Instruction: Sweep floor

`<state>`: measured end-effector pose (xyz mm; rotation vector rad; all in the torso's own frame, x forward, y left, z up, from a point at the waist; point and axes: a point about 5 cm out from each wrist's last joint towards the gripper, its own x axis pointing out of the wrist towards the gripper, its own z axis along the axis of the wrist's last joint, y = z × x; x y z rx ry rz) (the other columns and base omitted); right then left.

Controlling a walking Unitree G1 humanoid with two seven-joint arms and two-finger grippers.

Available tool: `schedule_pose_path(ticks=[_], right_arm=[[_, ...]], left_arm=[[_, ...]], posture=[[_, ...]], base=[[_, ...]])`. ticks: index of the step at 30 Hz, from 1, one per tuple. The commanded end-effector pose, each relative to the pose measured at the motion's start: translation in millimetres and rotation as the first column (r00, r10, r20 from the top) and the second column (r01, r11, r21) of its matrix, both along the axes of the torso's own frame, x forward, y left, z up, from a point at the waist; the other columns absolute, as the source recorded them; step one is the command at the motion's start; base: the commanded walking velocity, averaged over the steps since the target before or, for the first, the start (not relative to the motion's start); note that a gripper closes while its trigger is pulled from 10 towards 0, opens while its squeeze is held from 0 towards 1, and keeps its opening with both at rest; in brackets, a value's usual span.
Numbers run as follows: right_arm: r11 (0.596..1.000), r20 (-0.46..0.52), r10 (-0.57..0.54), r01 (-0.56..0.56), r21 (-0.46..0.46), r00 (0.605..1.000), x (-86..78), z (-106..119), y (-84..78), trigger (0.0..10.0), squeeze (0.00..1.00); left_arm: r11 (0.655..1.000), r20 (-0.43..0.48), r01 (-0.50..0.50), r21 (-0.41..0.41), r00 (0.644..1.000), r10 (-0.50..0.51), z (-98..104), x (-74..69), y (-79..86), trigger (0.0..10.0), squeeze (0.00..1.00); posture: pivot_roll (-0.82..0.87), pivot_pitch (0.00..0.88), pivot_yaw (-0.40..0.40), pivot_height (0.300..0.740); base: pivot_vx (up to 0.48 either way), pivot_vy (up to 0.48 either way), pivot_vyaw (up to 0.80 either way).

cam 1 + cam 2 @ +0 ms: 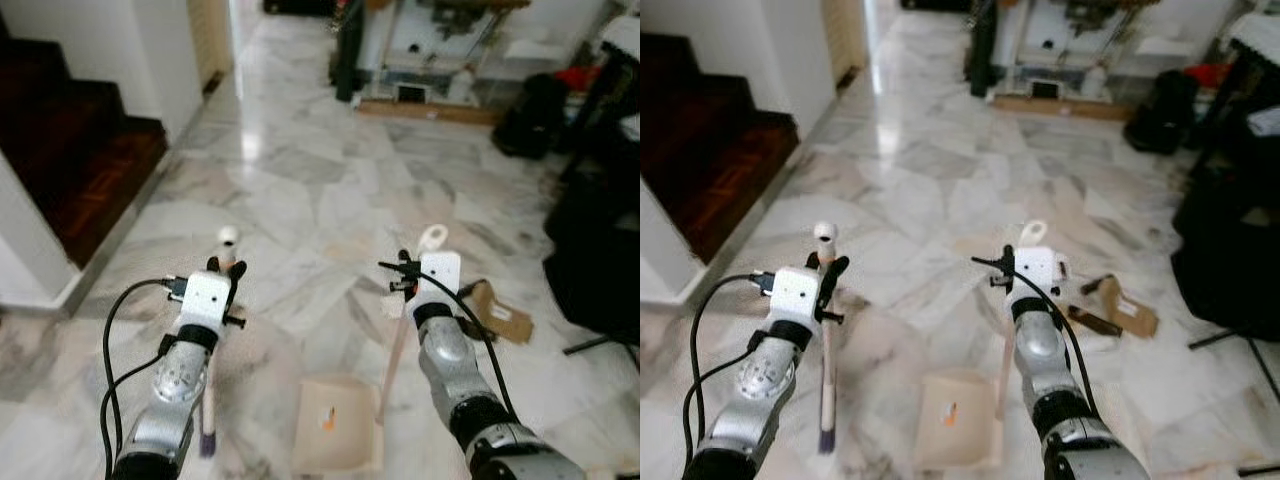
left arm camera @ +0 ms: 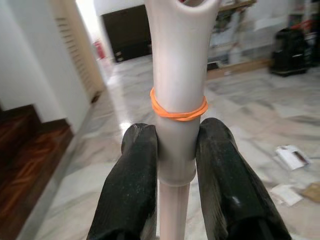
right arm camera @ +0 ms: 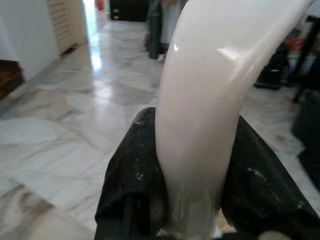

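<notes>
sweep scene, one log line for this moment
left gripper: shut on pale broom handle | right gripper: shut on white dustpan handle | beige dustpan tray: on marble floor

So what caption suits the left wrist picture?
Left gripper clamps a pale broom handle ringed by an orange rubber band.

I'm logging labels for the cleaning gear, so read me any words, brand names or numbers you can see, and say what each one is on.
No text can be read in these pictures.
Dustpan: an orange mark inside, too blurred to tell whether it is writing.
Flattened cardboard: no print legible.
Broom handle in the left gripper: a plain orange rubber band, no lettering.
Dustpan handle in the right gripper: plain white.
</notes>
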<state>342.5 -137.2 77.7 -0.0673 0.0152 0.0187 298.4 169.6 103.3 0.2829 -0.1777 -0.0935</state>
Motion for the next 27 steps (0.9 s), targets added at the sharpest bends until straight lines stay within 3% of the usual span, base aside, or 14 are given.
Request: schedule_pose_path(ticks=[1,24,27], right_arm=[[1.0,0.045,0.001,-0.001,0.005,0.999,3.7,9.2,0.5,10.0,0.0],[1.0,0.048,0.015,-0.014,-0.014,0.999,5.1,11.5,-2.0,10.0,0.0],[1.0,0.063,0.022,-0.02,-0.018,0.998,4.8,12.8,-1.9,10.0,0.0]], left_arm=[[1.0,0.02,0.005,0.013,1.0,-0.005,5.8,3.2,-1.7,10.0,0.0],[0.999,-0.005,-0.033,-0.024,0.999,0.032,0.6,4.1,-0.3,10.0,0.0],[0.999,-0.01,-0.039,-0.025,0.999,0.038,-0.3,4.2,0.4,10.0,0.0]], posture=[[0.07,0.0,-0.025,0.74],[0.06,0.0,-0.049,0.74],[0.06,0.0,-0.051,0.74]], base=[[0.0,0.0,-0.79],[0.0,0.0,-0.79],[0.0,0.0,0.0]])
